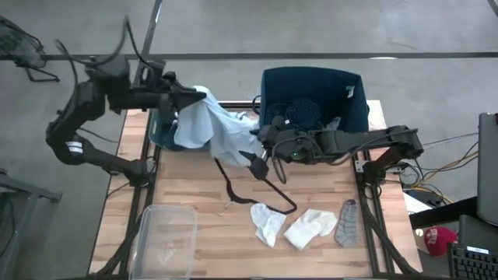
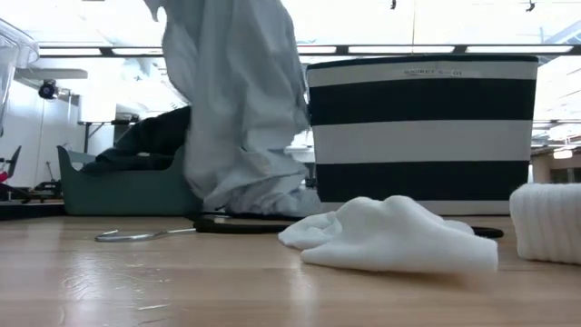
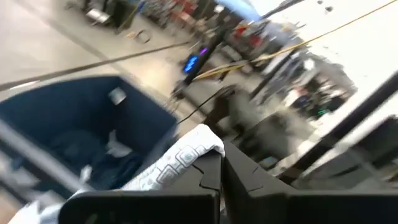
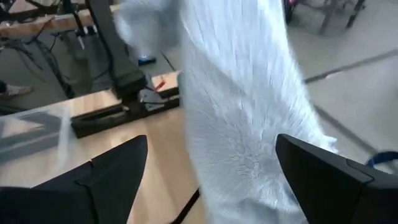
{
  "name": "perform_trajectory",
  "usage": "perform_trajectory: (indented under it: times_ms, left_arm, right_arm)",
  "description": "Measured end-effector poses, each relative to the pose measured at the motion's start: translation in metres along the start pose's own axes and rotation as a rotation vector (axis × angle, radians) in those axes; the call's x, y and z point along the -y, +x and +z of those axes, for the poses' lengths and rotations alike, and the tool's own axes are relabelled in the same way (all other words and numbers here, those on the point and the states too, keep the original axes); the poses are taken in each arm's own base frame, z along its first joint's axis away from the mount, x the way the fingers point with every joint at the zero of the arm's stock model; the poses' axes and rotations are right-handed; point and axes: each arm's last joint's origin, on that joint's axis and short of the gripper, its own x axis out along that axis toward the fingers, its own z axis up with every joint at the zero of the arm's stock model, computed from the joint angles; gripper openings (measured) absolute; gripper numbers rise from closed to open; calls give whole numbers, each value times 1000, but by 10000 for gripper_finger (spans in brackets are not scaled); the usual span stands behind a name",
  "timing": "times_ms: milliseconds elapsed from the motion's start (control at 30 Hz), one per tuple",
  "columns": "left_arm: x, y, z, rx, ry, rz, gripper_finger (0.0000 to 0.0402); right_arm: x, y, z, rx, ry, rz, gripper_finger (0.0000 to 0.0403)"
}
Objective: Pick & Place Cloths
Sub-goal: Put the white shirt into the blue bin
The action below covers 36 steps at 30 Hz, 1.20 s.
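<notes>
Step in hand: I judge I am carrying the pale blue cloth (image 1: 204,124) up off the desk (image 1: 202,194) toward a bin.
Left pincer (image 1: 201,97): clenched on the top edge of the pale blue cloth; my wrist view shows patterned fabric pinched between the closed fingers (image 3: 208,177).
Right pincer (image 1: 255,163): released, fingers spread wide, high over the desk just beside the hanging tail of the same cloth.
Where the cloth is: it hangs from my left pincer above the teal bin (image 1: 159,128), draping toward the navy bin (image 1: 311,97), its lower end near the desk.
Hanger: a thin black wire hanger (image 1: 253,187) lies below the cloth's tail; whether it is snagged in the fabric I cannot tell.
Doing it well: keep the left grip firm and lift until the tail clears the bin rim, then lower it inside before letting go.
Right arm's part: either gather the trailing end or stay clear, so the fabric does not catch on it.
Remaining: two white socks (image 1: 268,224) (image 1: 311,228) and a grey sock (image 1: 348,222) lie apart on the desk's near edge.
</notes>
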Motion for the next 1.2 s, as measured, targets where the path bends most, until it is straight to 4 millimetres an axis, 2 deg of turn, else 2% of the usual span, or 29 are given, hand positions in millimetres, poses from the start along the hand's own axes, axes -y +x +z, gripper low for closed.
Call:
perform_trajectory:
  times_ms: [100, 333, 433, 600, 767, 867, 933, 1133, 1200]
  left_arm:
    - [9, -4, 11, 45, -14, -71, 0]
    - [22, 7, 26, 112, -42, -260, 0]
    - [24, 19, 27, 121, -50, -300, 0]
    - [20, 40, 22, 82, -74, -300, 0]
    - [25, 55, 20, 70, -100, -361, 0]
    - [28, 57, 21, 77, -107, -415, 0]
    - [30, 55, 21, 78, -102, -433, 2]
    - [34, 44, 24, 76, -83, -473, 9]
    - [35, 39, 25, 80, -70, -483, 9]
  right_arm:
    - [-2, 12, -12, 1, -30, -14, 360]
    - [-9, 43, -18, 87, 18, -7, 354]
    - [-16, 54, -14, 153, 42, 33, 349]
    - [-31, 63, 1, 257, 48, 207, 337]
    - [-38, 75, 10, 261, 73, 226, 316]
    - [-42, 79, 17, 232, 64, 219, 276]
    - [-43, 78, 21, 185, 43, 210, 229]
    - [-42, 64, 42, 53, -64, 177, 36]
    - [-40, 55, 52, 51, -83, 172, 22]
